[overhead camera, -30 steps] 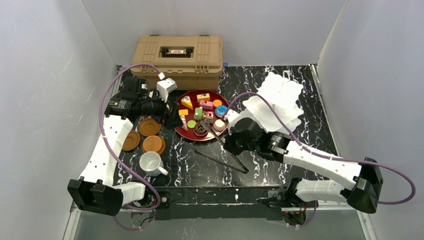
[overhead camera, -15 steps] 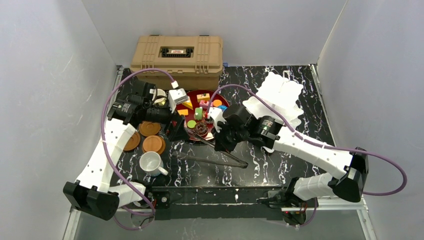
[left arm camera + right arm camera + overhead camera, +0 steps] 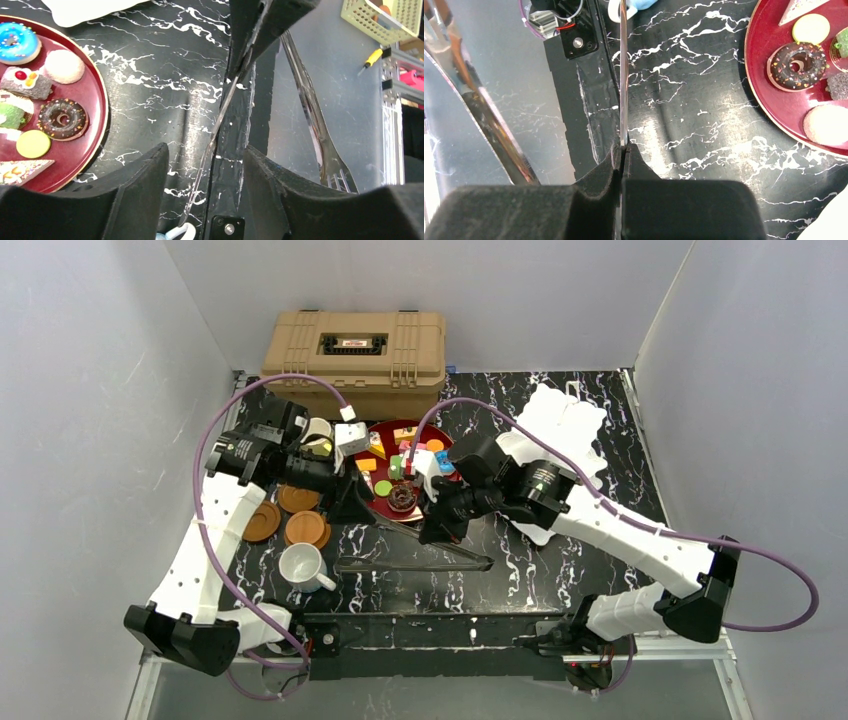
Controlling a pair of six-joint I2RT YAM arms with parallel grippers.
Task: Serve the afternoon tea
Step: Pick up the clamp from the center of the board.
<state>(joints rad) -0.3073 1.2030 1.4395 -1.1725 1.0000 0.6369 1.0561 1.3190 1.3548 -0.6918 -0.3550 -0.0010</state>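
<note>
My right gripper point(image 3: 432, 532) point(image 3: 622, 147) is shut on one thin arm of clear plastic tongs point(image 3: 420, 562) point(image 3: 623, 75), holding them well above the table. My left gripper point(image 3: 350, 510) point(image 3: 205, 150) is open, and that same tong arm point(image 3: 227, 100) passes between its fingers without touching them. Toy cakes and a chocolate doughnut point(image 3: 62, 119) point(image 3: 796, 65) lie on the dark-red tray point(image 3: 375, 502). A white mug point(image 3: 300, 565) stands front left beside three brown saucers point(image 3: 307, 528). A pale-yellow mug point(image 3: 318, 435) shows partly behind the left arm. The white scalloped stand point(image 3: 565, 425) is at the back right.
A tan plastic case point(image 3: 355, 348) stands at the back against the wall. The tongs' other arm, with a forked end point(image 3: 320, 140), hangs beyond the table's front edge in the left wrist view. Grey walls close in both sides.
My left gripper has swung right, up to the tongs, and its jaws have narrowed around the tong arm. The right arm has carried the tongs leftwards, still shut on them.
</note>
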